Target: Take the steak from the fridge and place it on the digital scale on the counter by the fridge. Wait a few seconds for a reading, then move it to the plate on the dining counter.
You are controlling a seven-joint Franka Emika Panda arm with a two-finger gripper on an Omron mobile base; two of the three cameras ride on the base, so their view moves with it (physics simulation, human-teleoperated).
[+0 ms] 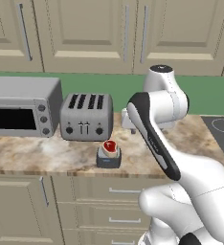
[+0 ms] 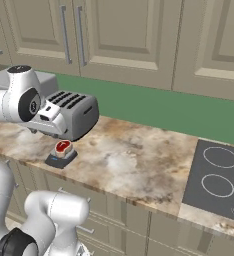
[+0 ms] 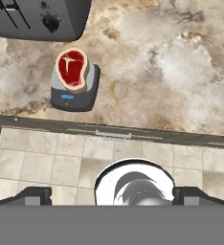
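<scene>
The steak [image 3: 72,68], a red slab with a pale fat rim, lies on the flat top of the small dark digital scale [image 3: 71,98]. The scale stands near the front edge of the marbled counter [image 3: 171,72], just in front of the toaster. Both also show in the base views: steak [image 1: 110,146] [image 2: 63,146] on the scale [image 1: 108,161] [image 2: 58,160]. My gripper [image 3: 115,196] is open and holds nothing. It hovers high over the counter's front edge, looking down, well apart from the steak. The fridge, the plate and the dining counter are out of view.
A silver four-slot toaster [image 1: 86,116] [image 2: 71,112] stands right behind the scale, with a toaster oven [image 1: 23,106] to its left. A black cooktop [image 2: 216,175] is set into the counter at the right. Cream wall cabinets hang above, and drawers [image 1: 123,191] sit below.
</scene>
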